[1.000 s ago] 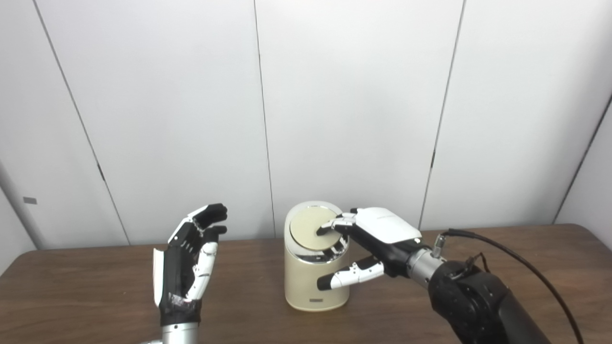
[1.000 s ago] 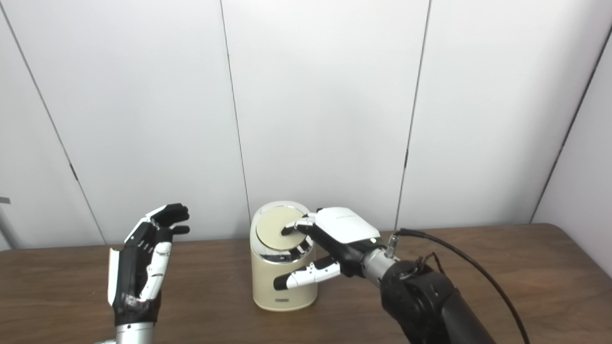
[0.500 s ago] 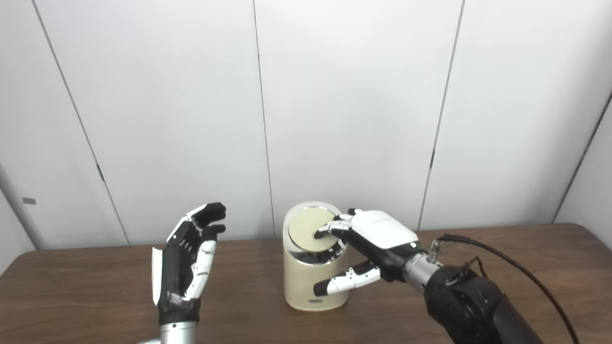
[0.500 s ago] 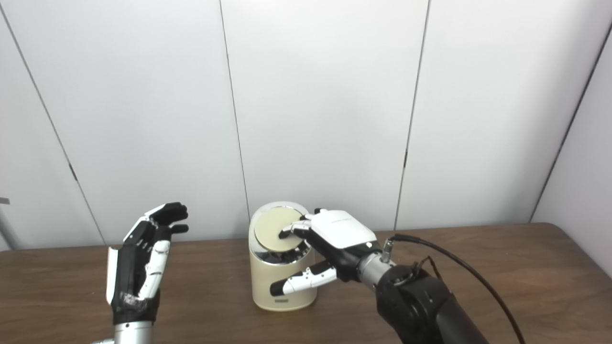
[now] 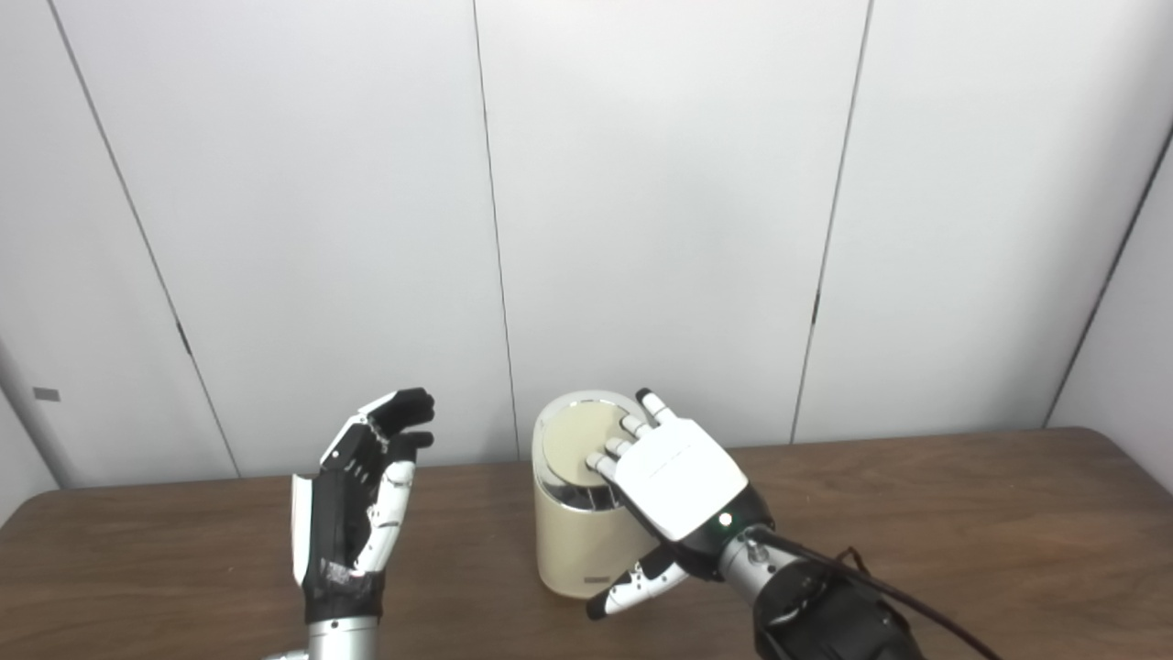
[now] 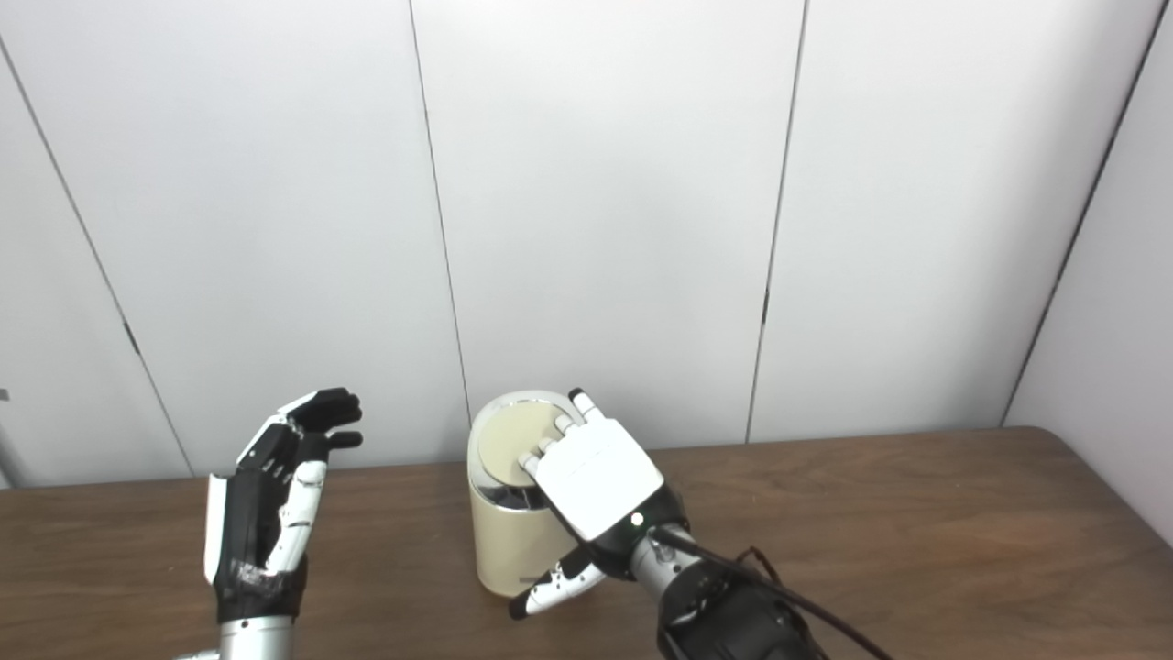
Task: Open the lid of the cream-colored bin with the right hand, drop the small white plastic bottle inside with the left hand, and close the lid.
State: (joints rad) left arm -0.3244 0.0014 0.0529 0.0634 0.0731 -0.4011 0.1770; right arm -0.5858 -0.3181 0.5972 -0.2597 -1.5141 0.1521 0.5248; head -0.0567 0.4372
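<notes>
Pressing down, our right hand (image 5: 680,477) lies over the bin (image 5: 579,541), fingers (image 5: 632,425) spread and bent on the lid (image 5: 575,444), probably to seat it. Our left hand (image 5: 356,500) waits upright and apart, fingers loosely spread, holding nothing. We see no bottle; presumably it is inside.

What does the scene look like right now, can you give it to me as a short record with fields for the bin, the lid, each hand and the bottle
bin: cream-colored bin, upright on the brown table
lid: round lid down on the bin, not raised
right hand: right hand lies over the lid, fingers on its top, holding nothing
left hand: left hand raised left of the bin, fingers apart, empty
bottle: no bottle in view
</notes>
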